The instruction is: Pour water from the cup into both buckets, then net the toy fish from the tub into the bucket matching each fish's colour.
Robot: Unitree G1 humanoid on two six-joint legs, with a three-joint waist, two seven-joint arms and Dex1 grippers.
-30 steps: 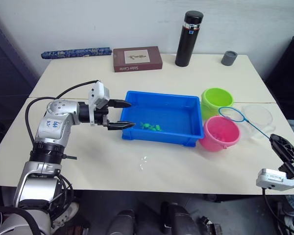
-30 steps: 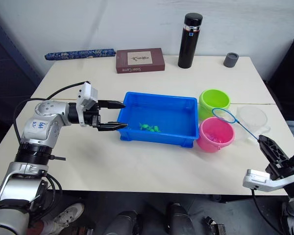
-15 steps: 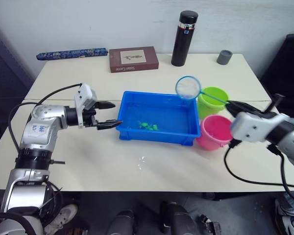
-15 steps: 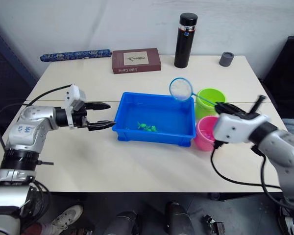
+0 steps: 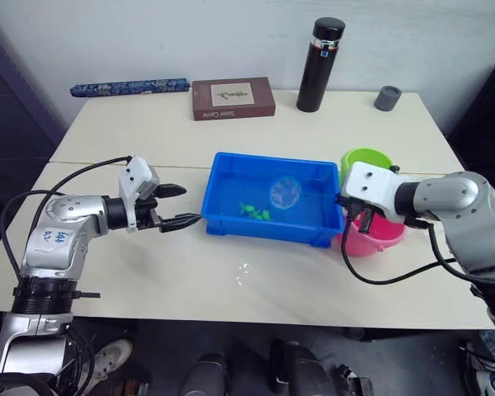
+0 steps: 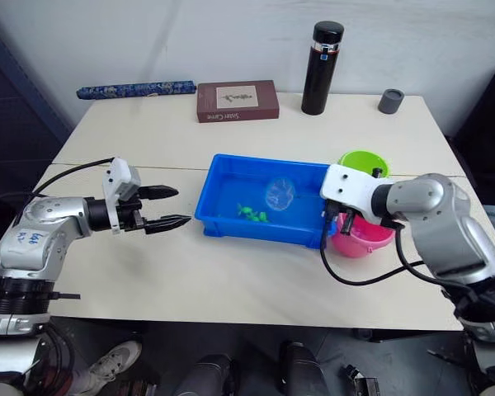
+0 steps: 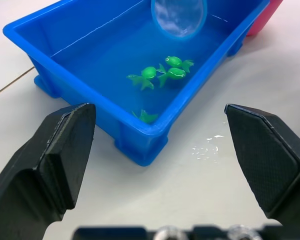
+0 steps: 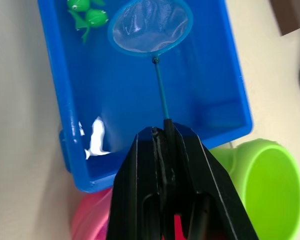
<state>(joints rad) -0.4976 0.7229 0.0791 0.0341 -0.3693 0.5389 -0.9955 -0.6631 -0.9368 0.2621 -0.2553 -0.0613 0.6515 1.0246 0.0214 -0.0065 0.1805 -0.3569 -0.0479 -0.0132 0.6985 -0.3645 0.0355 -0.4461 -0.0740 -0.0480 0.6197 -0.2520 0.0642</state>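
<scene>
Blue tub (image 5: 231, 224): green toy fish (image 7: 162, 73) inside.
Writing: "Sister Carrie" on the brown box.
My right gripper (image 8: 165, 131): clamped on net (image 8: 150, 26) handle, hoop over tub.
My left gripper (image 5: 180, 206): wide apart, empty, beside tub.

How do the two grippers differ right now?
The left gripper is open and empty; the right gripper is shut on the net stick. The left gripper hovers over bare table beside the tub, outside it; the right gripper reaches from the buckets' side, holding the hoop over the tub. Both point toward the tub.
</scene>
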